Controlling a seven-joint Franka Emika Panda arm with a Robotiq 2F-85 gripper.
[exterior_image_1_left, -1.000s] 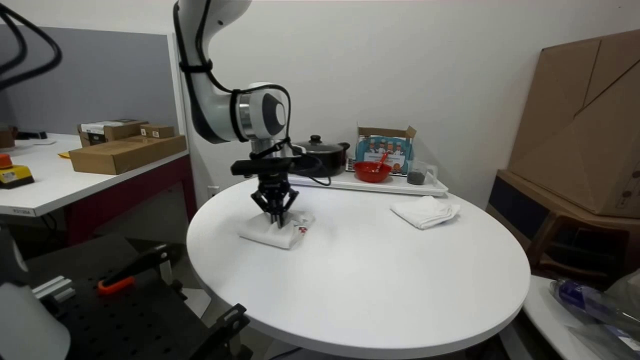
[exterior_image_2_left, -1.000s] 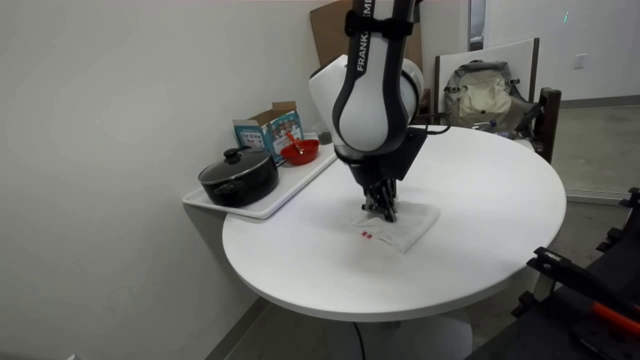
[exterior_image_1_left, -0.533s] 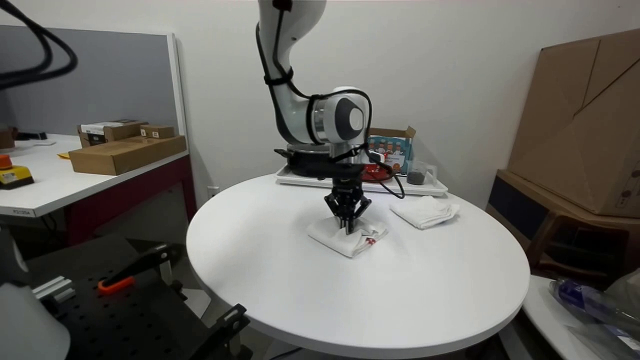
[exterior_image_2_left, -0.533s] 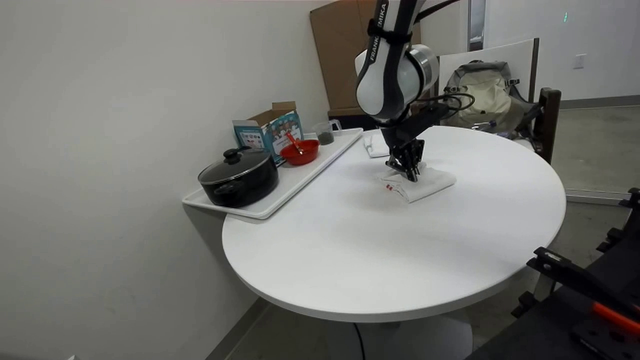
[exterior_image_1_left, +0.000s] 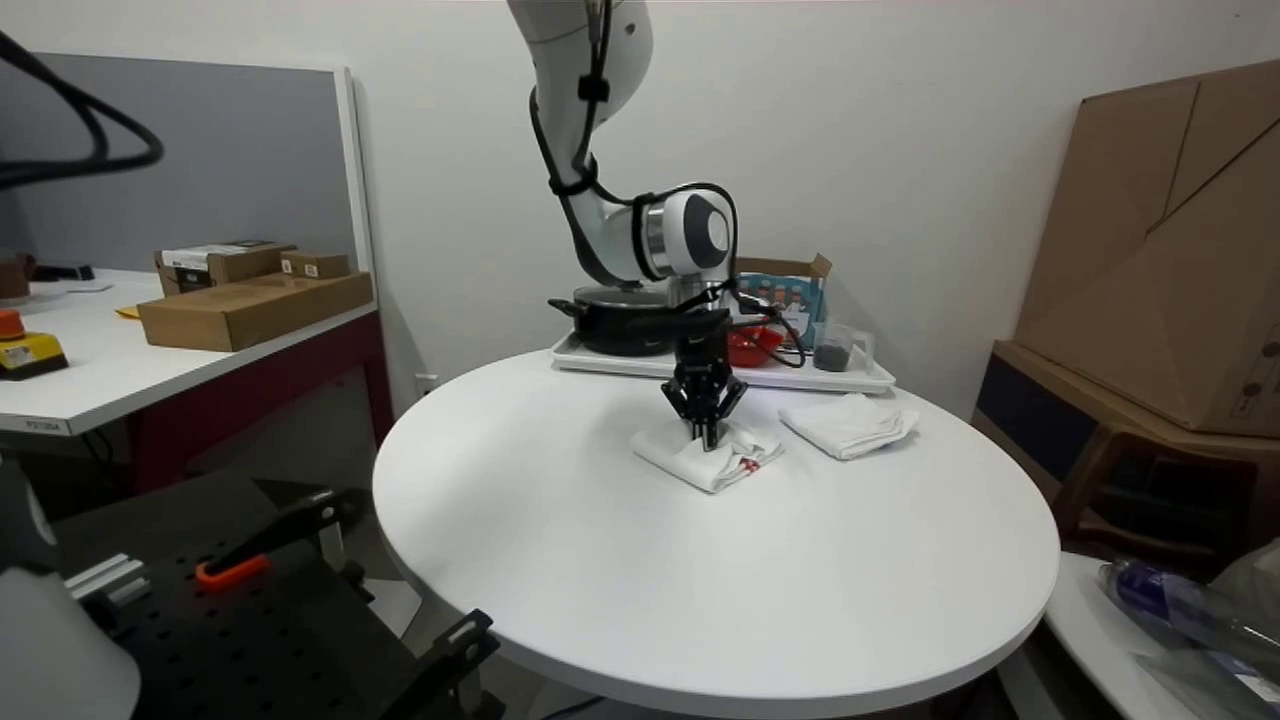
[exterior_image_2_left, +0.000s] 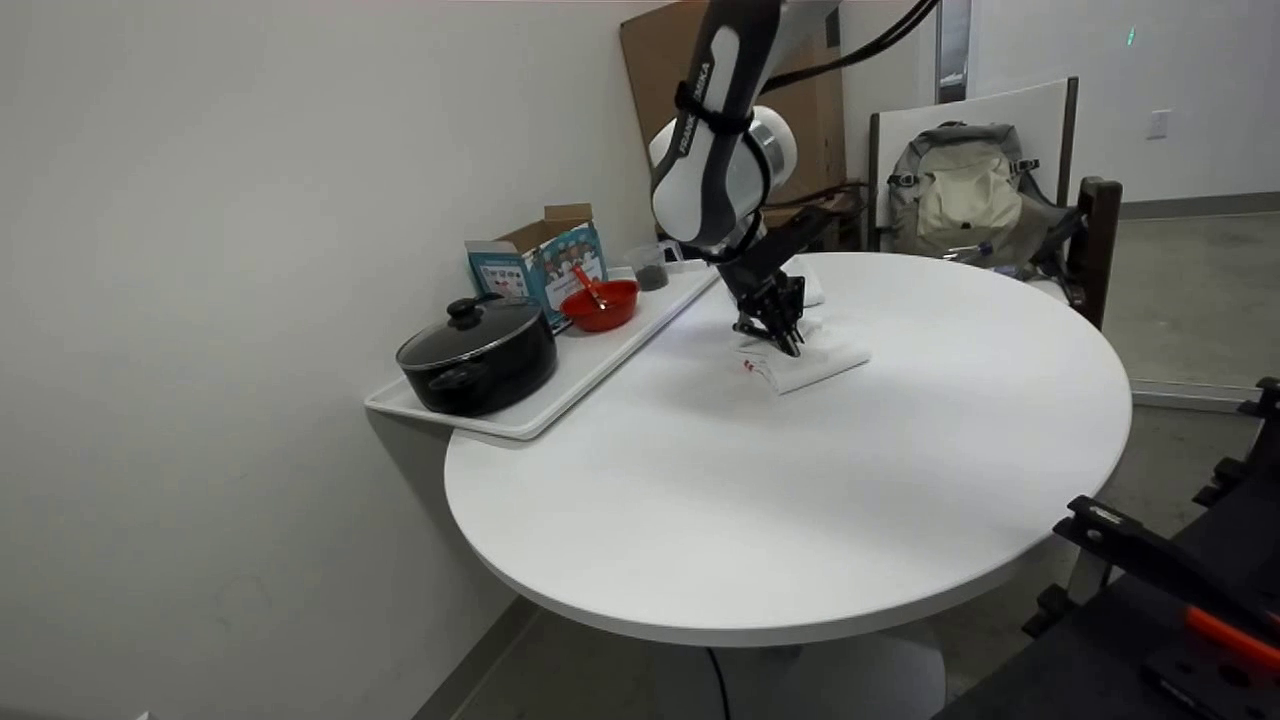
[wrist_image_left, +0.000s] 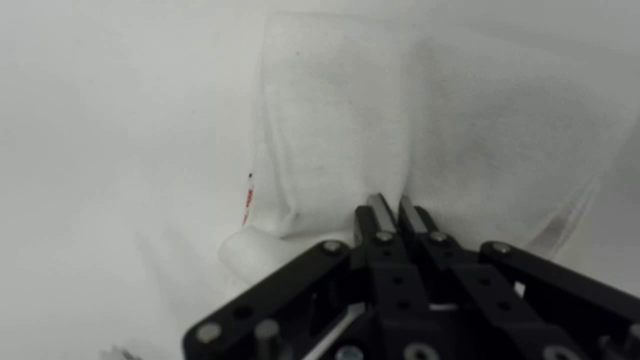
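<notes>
Pinching a thin ridge of white fabric, the gripper (wrist_image_left: 393, 206) reaches down onto a folded cloth (exterior_image_1_left: 685, 463) with its jaws almost together. The cloth lies on the round white table (exterior_image_1_left: 700, 600), in an exterior view on the half nearer the wall (exterior_image_1_left: 900, 150), well in from the rim. It looks close to square, so a clear long axis cannot be told; in that view one corner points toward the near edge of the table, and red marks (exterior_image_1_left: 749, 465) sit by the right-hand corner. In the wrist view the pinched crease runs upward from between the jaws, and a red mark shows along the cloth's left edge. A second cloth (exterior_image_1_left: 850, 425), white and also folded, lies near it but apart, close to the white tray (exterior_image_2_left: 610, 355), which runs along the wall and juts past the table's edge. The tray holds a black pot (exterior_image_2_left: 490, 378) with its lid (exterior_image_2_left: 470, 335) on, contents hidden, and one side handle (exterior_image_2_left: 458, 375) facing the camera in an exterior view; near it is a red bowl (exterior_image_2_left: 600, 318) with a red utensil (exterior_image_2_left: 586, 282) leaning in it, then a clear jug (exterior_image_1_left: 834, 350) with something dark filling its lower part. Behind the bowl stands a printed box (exterior_image_2_left: 550, 268), its top flaps raised and its inside out of sight.
</notes>
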